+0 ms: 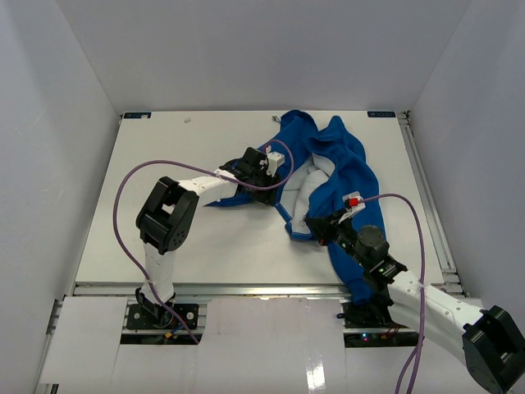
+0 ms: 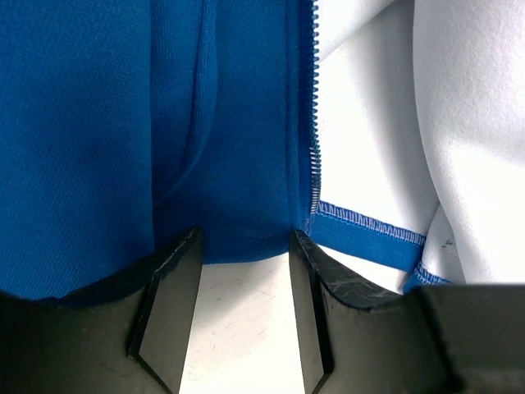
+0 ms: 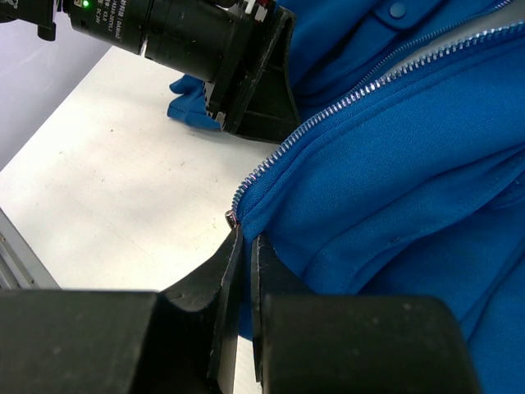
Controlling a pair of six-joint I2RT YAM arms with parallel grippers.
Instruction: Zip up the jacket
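Jacket is lying crumpled, blue with white lining showing, on the right half of the white worktop, which pale grey walls are enclosing on three sides. We are seeing the left claw standing parted astride the bottom edge beside the zipper, while the right claw is pinching the jacket's fabric at the zipper's lower end.

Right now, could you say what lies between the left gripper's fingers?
Mostly bare table, with the hem of the jacket at the tips; left wrist view shows it.
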